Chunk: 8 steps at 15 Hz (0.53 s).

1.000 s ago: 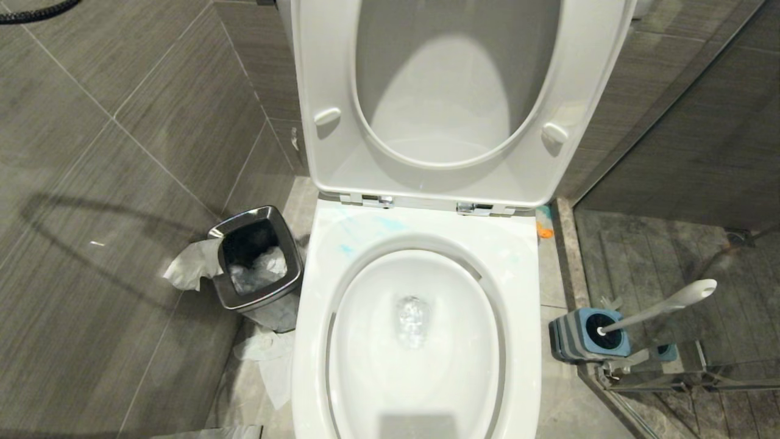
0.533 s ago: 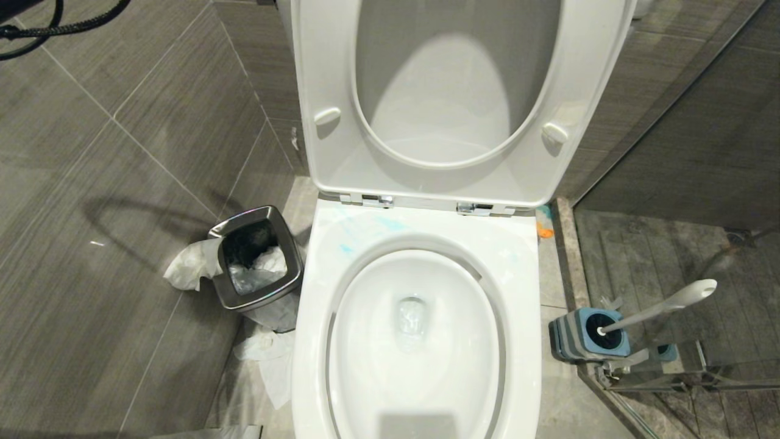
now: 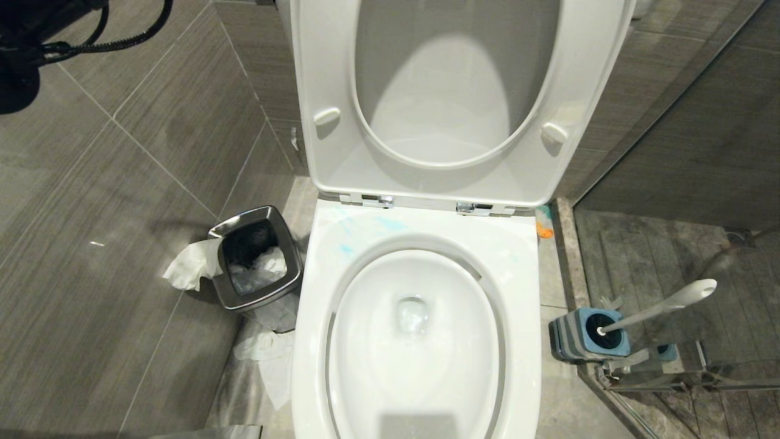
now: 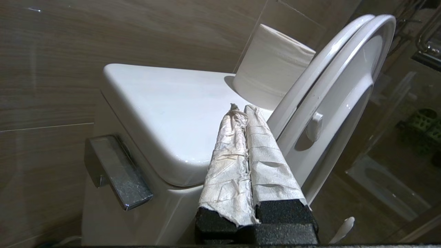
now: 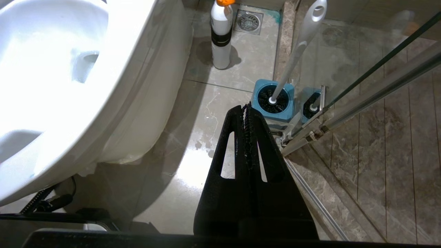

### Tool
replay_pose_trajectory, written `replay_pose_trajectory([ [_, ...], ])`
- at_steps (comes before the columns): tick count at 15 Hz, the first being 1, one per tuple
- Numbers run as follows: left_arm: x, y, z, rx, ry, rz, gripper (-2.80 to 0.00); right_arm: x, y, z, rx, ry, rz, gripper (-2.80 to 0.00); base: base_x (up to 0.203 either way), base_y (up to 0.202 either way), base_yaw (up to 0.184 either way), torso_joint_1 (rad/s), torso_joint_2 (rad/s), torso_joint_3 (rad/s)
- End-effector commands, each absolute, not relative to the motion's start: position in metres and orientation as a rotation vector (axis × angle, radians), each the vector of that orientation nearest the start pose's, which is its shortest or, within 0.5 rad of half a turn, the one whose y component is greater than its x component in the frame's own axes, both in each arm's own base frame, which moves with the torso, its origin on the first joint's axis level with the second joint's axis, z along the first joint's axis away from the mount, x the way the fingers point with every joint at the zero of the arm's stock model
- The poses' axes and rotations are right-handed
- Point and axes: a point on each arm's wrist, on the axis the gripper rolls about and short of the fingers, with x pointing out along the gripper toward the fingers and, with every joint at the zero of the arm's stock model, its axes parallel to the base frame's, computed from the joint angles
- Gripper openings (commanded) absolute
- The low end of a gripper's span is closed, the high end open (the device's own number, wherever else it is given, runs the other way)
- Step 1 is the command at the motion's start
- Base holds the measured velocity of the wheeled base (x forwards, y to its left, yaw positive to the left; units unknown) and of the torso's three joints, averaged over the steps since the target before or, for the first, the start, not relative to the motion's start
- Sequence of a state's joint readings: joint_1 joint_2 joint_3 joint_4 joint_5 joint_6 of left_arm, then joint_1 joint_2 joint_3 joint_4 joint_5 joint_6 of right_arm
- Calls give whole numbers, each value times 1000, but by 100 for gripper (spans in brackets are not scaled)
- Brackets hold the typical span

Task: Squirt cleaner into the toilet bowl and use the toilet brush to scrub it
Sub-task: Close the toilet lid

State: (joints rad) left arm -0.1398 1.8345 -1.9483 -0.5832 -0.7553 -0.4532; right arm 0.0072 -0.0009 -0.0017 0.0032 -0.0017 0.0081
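The bowl (image 3: 414, 360) sits at the middle of the head view, white and glossy, with seat and lid (image 3: 457, 91) raised against the tank (image 4: 165, 110). It holds clear water pooled at the drain (image 3: 413, 317). Thin teal smears of cleaner (image 3: 365, 235) mark the rim behind the bowl, near the hinges.

To the robot's right of the toilet, on the floor, stands the blue-and-grey holder (image 3: 579, 338) with the brush (image 3: 658, 308) in it: black bristles down in the cup, slim white handle leaning away, rounded tip up. Beyond it, beside the toilet's base, a white bottle (image 5: 221, 34) with an orange cap stands upright near a floor drain (image 5: 248, 17). To the robot's left, a square steel bin (image 3: 256, 259) holds crumpled paper in a dark liner, with more paper (image 3: 189, 265) hanging over its edge and lying on the floor beside it.

The left gripper (image 4: 241, 110), its fingers wrapped in pale tape and pressed together on nothing, is up beside the tank, near a paper roll (image 4: 272, 65) and above the flush lever (image 4: 117, 172). Its arm (image 3: 24, 42) and cable now fill the head view's upper left corner (a second ago only a bit of cable showed there), and the water in the bowl has grown calmer. The right gripper (image 5: 247, 110) hangs low over the floor, clenched and empty, pointing toward the holder.
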Motion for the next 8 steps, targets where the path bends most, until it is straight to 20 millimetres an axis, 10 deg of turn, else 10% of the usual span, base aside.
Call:
replay_pose_trajectory([
  [1,324,-69,437,-162,-474,-1003,-280,-23,0,76,8,2,6,-280,0,0,0,0,0,0],
  [8,338,-88,424,-91,-521,-1018,-280,-23,0,76,8,2,6,-280,0,0,0,0,0,0],
])
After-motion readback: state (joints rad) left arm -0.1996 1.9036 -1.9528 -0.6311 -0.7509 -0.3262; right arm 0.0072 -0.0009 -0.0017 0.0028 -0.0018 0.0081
